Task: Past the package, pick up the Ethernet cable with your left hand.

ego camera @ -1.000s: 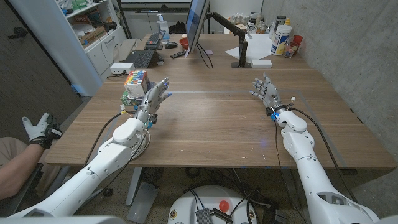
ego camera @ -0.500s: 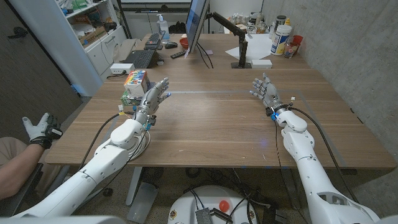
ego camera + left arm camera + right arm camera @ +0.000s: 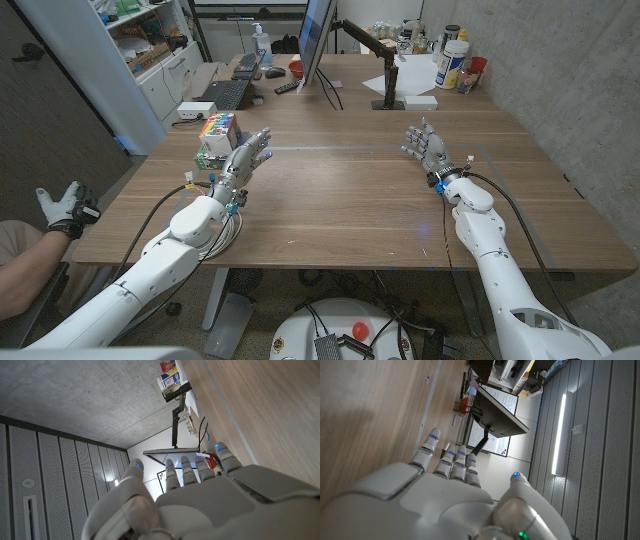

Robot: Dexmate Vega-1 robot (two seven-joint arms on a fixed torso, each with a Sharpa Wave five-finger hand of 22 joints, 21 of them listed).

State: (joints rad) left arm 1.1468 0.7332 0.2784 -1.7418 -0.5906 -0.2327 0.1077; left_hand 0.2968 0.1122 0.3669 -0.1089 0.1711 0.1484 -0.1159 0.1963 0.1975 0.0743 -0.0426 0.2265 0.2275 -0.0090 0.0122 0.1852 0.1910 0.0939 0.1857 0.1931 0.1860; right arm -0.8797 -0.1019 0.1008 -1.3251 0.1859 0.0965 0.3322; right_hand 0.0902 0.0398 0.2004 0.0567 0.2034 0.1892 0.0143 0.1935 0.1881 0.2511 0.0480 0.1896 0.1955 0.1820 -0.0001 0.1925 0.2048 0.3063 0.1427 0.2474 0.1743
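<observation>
Wooden table (image 3: 340, 200), package (image 3: 218, 136) partly behind empty left hand (image 3: 243, 163).

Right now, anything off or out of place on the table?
Nothing spilled or damaged. One oddity: no Ethernet cable is clearly visible near the left hand, which hovers open beside the colourful package. The right hand is open over the bare table.

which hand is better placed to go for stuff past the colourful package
Left. The left hand is open right beside the colourful package at the table's left edge, fingers pointing past it. The right hand is open too, but across the table. I can't make out the Ethernet cable.
</observation>
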